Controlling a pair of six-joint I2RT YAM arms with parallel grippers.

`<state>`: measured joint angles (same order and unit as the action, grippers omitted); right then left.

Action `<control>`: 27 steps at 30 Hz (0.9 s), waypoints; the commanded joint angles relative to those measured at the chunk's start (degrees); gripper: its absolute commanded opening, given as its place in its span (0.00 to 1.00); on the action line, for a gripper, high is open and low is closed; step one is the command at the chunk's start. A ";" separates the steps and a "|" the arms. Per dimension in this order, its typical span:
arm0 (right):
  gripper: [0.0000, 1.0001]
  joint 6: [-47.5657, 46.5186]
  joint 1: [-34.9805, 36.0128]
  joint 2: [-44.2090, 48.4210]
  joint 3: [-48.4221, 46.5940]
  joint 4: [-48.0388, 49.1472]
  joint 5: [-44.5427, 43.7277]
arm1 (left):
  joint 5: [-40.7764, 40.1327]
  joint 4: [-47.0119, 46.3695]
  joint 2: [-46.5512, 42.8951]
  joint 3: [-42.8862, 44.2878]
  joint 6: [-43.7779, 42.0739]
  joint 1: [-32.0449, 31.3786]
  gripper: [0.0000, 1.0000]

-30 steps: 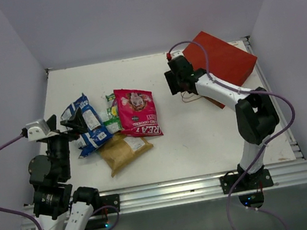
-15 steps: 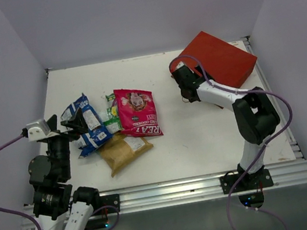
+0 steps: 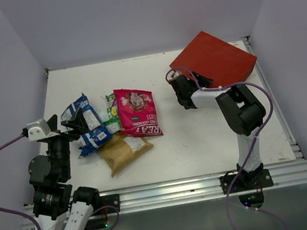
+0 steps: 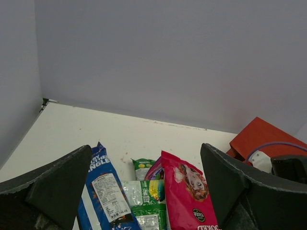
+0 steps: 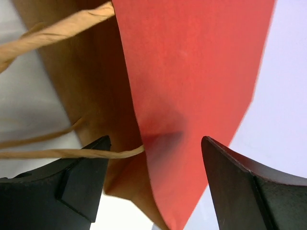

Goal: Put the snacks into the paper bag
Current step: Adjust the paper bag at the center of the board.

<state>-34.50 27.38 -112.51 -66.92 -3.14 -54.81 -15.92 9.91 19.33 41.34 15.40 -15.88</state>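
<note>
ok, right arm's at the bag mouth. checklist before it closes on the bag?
1. Right hand open: ok, jaws stand apart.
2. Paper bag wall between its jaws: ok, the red wall's edge runs through the gap.
3. Twine handle out of the gap: not ok, one strand crosses just above a finger to the wall.
4. Bag mouth wide enough for packets: cannot tell.
5. Left hand open and empty: ok, facing the snacks.
</note>
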 commanded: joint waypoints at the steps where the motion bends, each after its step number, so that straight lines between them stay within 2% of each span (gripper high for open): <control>1: 0.80 -9.96 0.22 -2.18 2.13 16.29 -6.09 | -1.04 -2.62 0.36 -0.74 -0.81 -0.38 1.00; 4: 0.78 -15.85 0.05 -3.42 3.46 27.53 -7.50 | -1.04 -2.62 0.36 -0.65 -0.81 -0.38 1.00; 14: 0.68 -32.44 0.92 -8.77 5.04 50.75 -9.00 | -1.30 -2.53 0.36 -0.74 -0.90 -0.47 1.00; 19: 0.64 -36.07 1.27 -11.41 3.90 55.07 -8.39 | -1.39 -2.53 0.36 -0.74 -0.90 -0.56 1.00; 24: 0.62 -35.37 1.89 -11.51 3.02 53.94 -6.98 | -1.30 -2.62 0.44 -0.65 -0.90 -0.47 1.00; 27: 0.56 -35.37 1.98 -11.86 2.14 53.32 -6.37 | -1.30 -2.53 0.36 -0.74 -0.90 -0.47 1.00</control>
<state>-69.30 28.95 -124.27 -62.54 46.13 -61.91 -16.53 9.91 19.35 41.34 15.38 -15.92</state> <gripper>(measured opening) 0.578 0.997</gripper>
